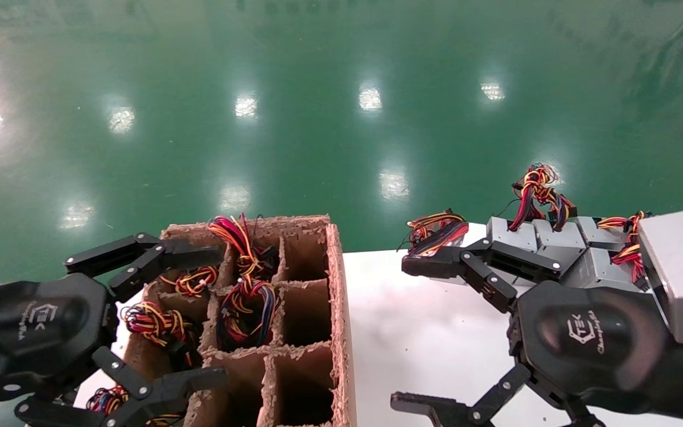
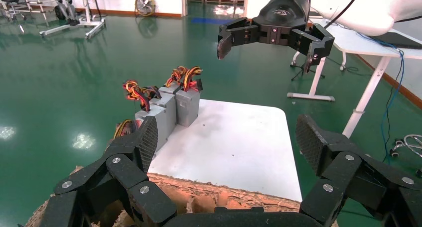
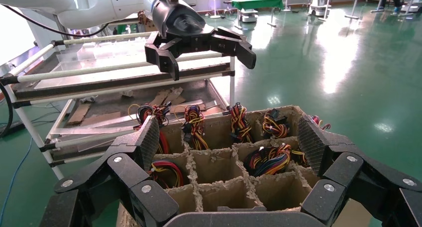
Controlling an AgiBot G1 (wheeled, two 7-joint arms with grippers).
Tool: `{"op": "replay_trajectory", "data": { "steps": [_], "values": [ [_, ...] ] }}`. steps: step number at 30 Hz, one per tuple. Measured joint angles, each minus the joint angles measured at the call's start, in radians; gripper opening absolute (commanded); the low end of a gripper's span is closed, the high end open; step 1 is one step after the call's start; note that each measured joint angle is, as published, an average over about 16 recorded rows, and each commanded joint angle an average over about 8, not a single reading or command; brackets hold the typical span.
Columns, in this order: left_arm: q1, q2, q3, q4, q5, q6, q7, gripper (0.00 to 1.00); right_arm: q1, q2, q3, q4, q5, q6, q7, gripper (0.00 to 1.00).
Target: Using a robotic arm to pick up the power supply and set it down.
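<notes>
Presently, item by item. Left gripper [image 1: 196, 314]: sitting at the lower left of the head view, black claw fingers spread wide over the cardboard divider box [image 1: 335, 332], gripping nothing. Right gripper [image 1: 412, 335]: sitting at the lower right of the same view with a grey box on its wrist, fingers likewise spread wide and empty, hanging over the white table [image 1: 430, 332].

Cardboard divider box: standing at the lower centre-left, open cells facing up. Several cells are holding looped wire bundles; the cells along its right-hand column are showing only cardboard. Power supply [image 1: 246, 308]: sitting down in a middle cell, its red, yellow, black and blue-purple wire loop showing above the cell walls; the metal body itself is hidden by the dividers. In the right wrist view the same bundle [image 3: 271, 157] is lying in a cell right of centre.

Silver boxes [image 1: 549, 249]: standing packed together at the far right corner of the table, right of centre in the head view, orange-red-yellow wires sprouting from their tops. In the left wrist view they [image 2: 169, 110] are standing in a row left of centre.

Green floor [image 1: 318, 89]: filling the upper half of the head view.
</notes>
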Motion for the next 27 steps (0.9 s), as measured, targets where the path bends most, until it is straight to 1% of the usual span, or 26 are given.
{"op": "replay_trajectory", "data": {
  "steps": [27],
  "values": [
    [0.000,0.000,0.000,0.000,0.000,0.000,0.000,1.00,0.000,0.000,0.000,0.000,0.000,0.000,0.000,1.00]
  ]
}}
